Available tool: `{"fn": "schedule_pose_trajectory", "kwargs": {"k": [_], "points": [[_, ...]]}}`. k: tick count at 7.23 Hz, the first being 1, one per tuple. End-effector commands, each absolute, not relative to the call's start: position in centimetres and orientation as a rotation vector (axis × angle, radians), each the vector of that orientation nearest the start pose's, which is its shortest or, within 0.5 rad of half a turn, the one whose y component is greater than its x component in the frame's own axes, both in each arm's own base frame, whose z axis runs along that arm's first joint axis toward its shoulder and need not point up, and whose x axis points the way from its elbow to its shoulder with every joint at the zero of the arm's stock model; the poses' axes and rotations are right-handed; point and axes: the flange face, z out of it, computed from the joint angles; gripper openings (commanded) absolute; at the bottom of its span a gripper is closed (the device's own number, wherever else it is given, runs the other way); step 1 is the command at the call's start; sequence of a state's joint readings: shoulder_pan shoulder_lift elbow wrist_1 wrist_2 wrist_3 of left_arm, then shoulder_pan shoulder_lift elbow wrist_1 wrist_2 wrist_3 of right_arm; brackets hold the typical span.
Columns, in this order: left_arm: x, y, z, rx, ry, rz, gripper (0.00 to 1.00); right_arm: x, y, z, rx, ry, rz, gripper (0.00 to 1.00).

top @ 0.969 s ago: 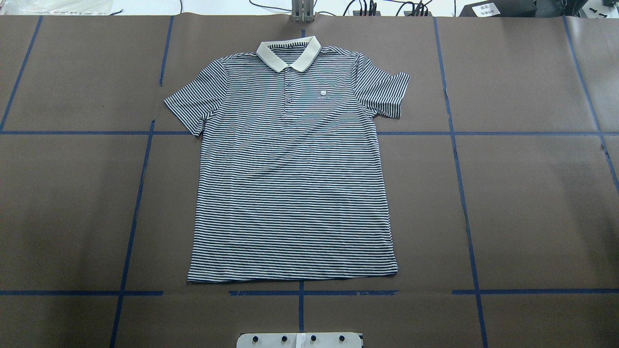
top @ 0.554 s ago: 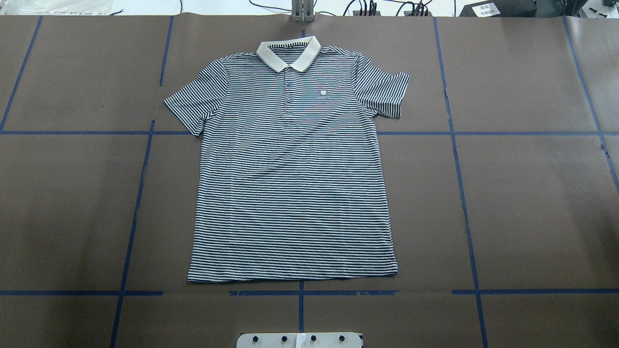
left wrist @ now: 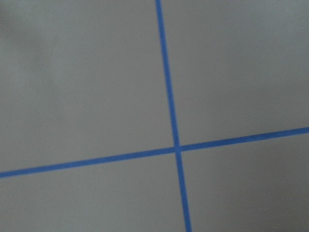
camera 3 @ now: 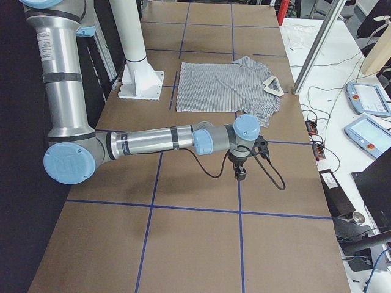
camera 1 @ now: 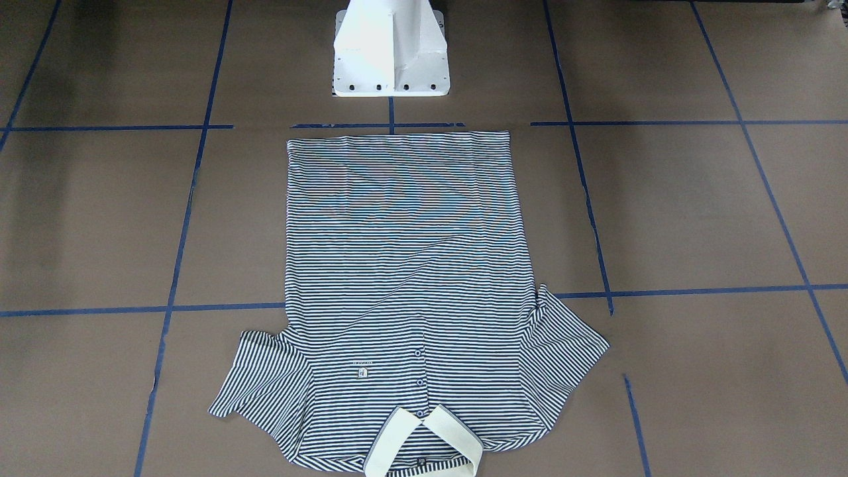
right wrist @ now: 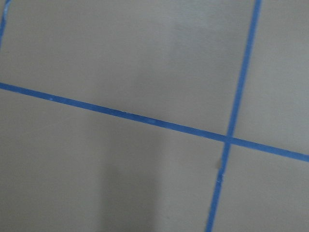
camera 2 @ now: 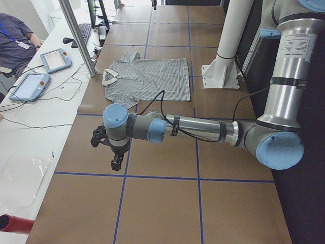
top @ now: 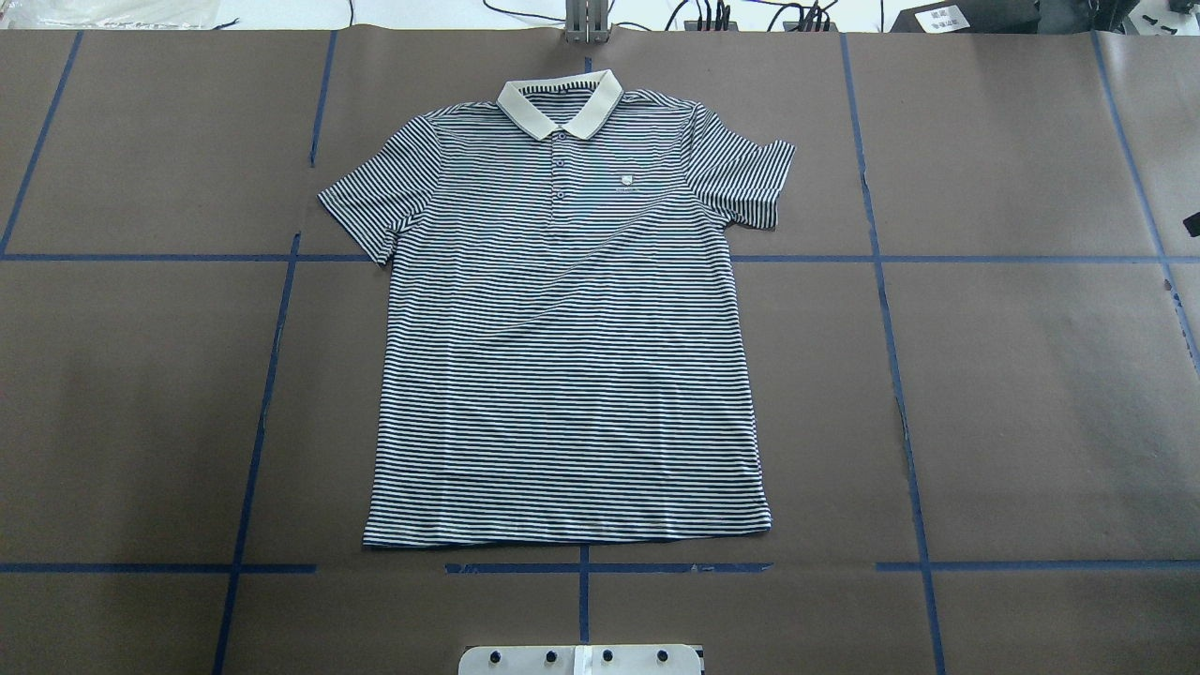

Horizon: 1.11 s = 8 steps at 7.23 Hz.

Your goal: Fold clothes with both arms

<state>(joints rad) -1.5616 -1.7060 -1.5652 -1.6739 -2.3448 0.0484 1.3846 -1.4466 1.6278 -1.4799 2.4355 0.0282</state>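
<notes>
Two arms reach out low over the brown-papered table (top: 1031,375), one toward each end, and neither touches the polo shirt (top: 562,356). The shirt lies flat and face up at the middle of the table with its sleeves spread. Its cream collar (top: 560,103) is on the side away from the white pedestal (camera 1: 391,53), and its hem is near the pedestal's foot. The left gripper (camera 2: 117,163) hangs pointing down over bare paper near a blue tape line (camera 2: 162,177), well apart from the shirt. The right gripper (camera 3: 240,173) hangs the same way at the opposite end. Each shows clearly only in a side view, so how far the jaws stand apart cannot be told, and neither is seen holding anything. Both wrist cameras show only paper and crossing tape (left wrist: 176,147).
</notes>
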Motion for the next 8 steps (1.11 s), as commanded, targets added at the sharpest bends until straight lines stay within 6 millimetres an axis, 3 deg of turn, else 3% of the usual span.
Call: {"fn": "schedule_pose_trajectory", "kwargs": {"k": [1,2,3,4,5,6,7,8], "points": [[-4.4,-56.8,55.5,0.322,0.792,0.177,1.0,-9.6,-59.3,48.0,0.166,-0.906,-0.173,1.0],[-4.3,-57.4,52.6,0.377,0.8,0.17,1.0,-11.6,-60.2,45.5,0.183,-0.915,-0.148,1.0],[-4.4,-56.9,52.2,0.394,0.801,0.177,1.0,-15.4,-60.3,43.6,0.193,-0.913,-0.099,1.0],[-4.1,-57.2,51.7,0.403,0.809,0.183,1.0,-23.3,-59.7,41.3,0.198,-0.877,-0.049,1.0],[-2.3,-57.8,50.5,0.407,0.81,0.216,1.0,-30.3,-61.7,38.5,0.209,-0.853,0.008,1.0],[-2.1,-58.0,50.8,0.398,0.809,0.212,1.0,-34.4,-63.4,38.1,0.185,-0.872,0.06,1.0],[-2.0,-58.2,50.7,0.404,0.811,0.22,1.0,-36.2,-64.6,40.4,0.226,-0.914,0.042,1.0],[-1.9,-58.7,49.8,0.414,0.814,0.22,1.0,-37.7,-66.5,40.7,0.229,-0.917,0.04,1.0]]}}
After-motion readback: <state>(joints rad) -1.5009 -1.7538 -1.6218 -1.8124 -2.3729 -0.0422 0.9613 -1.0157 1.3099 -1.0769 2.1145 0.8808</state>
